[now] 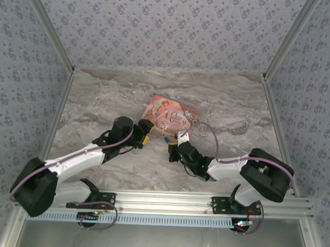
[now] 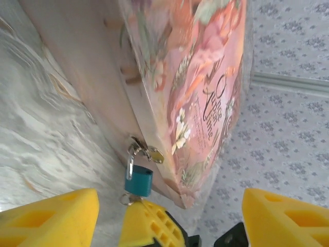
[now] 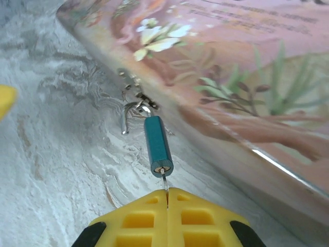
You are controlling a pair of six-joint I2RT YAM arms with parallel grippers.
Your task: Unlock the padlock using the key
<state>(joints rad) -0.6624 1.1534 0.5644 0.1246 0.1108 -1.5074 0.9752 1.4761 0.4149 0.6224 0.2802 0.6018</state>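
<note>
The tiny blue padlock (image 2: 139, 180) (image 3: 158, 145) hangs by its metal shackle (image 3: 128, 112) from the hasp on the pink tin's (image 1: 171, 115) front edge. One leg of the shackle stands free of the body. The key (image 3: 165, 183) sits in the padlock's underside. My right gripper (image 3: 167, 198) is shut on the key, just below the lock (image 1: 165, 139). My left gripper (image 2: 167, 211) is open, with its yellow fingers (image 2: 51, 218) spread wide to the left of the lock and touching nothing. The right gripper's yellow tip (image 2: 149, 224) shows between them.
The pink illustrated tin (image 2: 200, 87) lies flat on the marbled table (image 1: 100, 99), just beyond both grippers. Patterned walls (image 1: 169, 25) close in the back and sides. A metal rail (image 1: 194, 201) runs along the near edge.
</note>
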